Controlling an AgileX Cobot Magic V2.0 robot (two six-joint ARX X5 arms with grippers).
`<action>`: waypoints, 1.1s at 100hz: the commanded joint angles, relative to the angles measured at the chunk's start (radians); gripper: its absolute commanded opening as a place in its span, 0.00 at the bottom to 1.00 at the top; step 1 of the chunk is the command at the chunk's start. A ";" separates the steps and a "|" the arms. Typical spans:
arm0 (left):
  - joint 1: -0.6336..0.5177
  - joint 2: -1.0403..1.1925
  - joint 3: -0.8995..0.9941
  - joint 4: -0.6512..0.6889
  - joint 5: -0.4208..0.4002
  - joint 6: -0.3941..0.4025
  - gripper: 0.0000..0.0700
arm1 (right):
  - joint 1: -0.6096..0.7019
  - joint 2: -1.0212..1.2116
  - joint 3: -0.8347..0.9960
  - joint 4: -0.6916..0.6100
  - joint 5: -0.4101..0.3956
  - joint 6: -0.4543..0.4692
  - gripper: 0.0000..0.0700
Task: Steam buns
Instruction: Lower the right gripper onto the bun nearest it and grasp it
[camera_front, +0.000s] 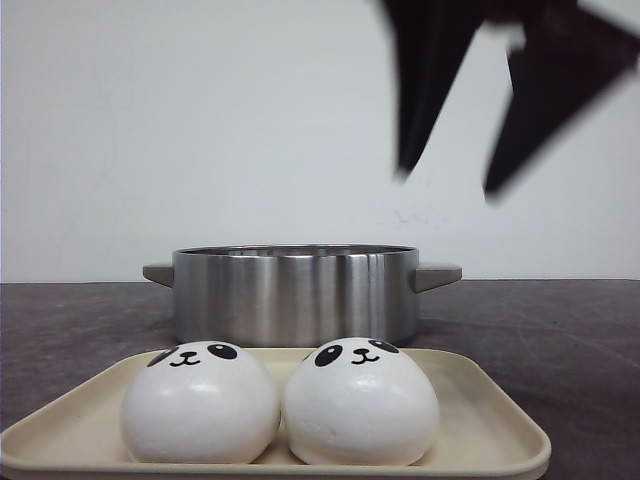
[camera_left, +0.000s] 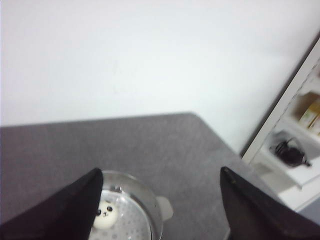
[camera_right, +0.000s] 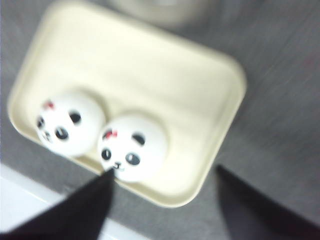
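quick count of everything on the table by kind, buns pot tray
panda buns: 3, two on the tray, one inside the pot
steel pot: 1
cream tray: 1
total: 5

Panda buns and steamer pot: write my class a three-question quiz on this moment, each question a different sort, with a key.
1. How many panda buns lie on the cream tray?
2. True or false: the steel pot holds no bun.
3. The right tool is: A) open above the tray, B) shut on a bun.

Key:
1. Two.
2. False: the left wrist view shows a bun in the pot, below the open left tool.
3. A.
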 joint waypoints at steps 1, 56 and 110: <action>-0.006 -0.006 0.019 -0.013 -0.012 0.013 0.62 | 0.034 0.035 -0.008 0.054 0.001 0.071 0.73; -0.006 -0.069 0.019 -0.184 -0.027 0.021 0.62 | 0.064 0.375 -0.028 0.224 0.021 0.108 0.67; -0.006 -0.069 0.019 -0.187 -0.028 0.040 0.62 | 0.113 0.199 0.170 0.159 0.021 0.077 0.01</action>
